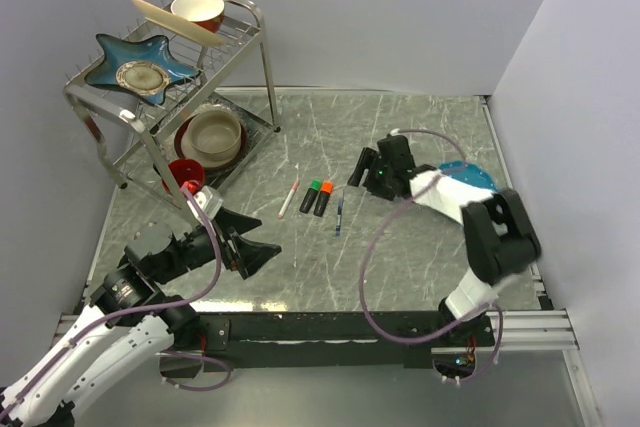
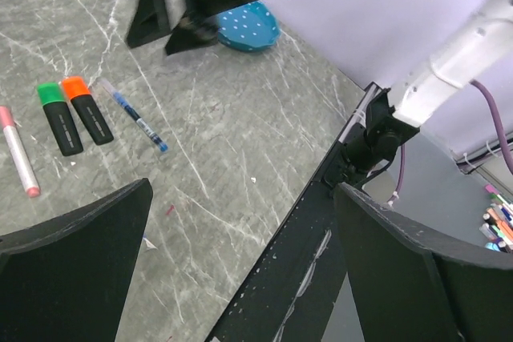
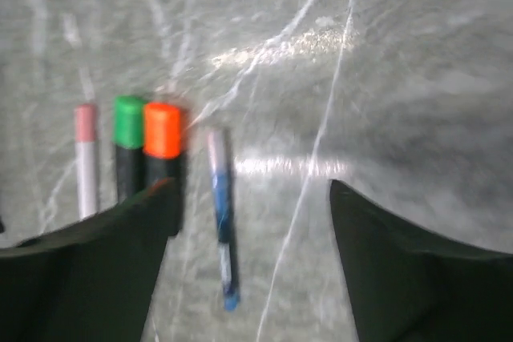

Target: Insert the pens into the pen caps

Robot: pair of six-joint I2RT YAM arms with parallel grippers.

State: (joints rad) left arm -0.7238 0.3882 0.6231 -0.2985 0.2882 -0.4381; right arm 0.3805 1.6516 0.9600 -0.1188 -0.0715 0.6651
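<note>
Four pens lie side by side mid-table. The white-pink stick pen (image 1: pixel 288 197) carries a pale pink cap (image 3: pixel 85 120). Two black highlighters (image 1: pixel 311 197) (image 1: pixel 322 201) have a green cap (image 3: pixel 128 122) and an orange cap (image 3: pixel 163 130) on their far ends. The thin blue ballpoint (image 1: pixel 340 212) lies to their right, also in the right wrist view (image 3: pixel 220 214) and the left wrist view (image 2: pixel 136 118). My right gripper (image 1: pixel 362 171) is open and empty, hovering just right of the pens (image 3: pixel 252 262). My left gripper (image 1: pixel 258 237) is open and empty, near-left of the pens (image 2: pixel 240 278).
A metal dish rack (image 1: pixel 150 117) with bowls and a blue star plate stands at the back left. A blue dotted plate (image 1: pixel 470 172) lies under the right arm, also seen in the left wrist view (image 2: pixel 248 26). The black front rail (image 1: pixel 330 327) marks the table's near edge.
</note>
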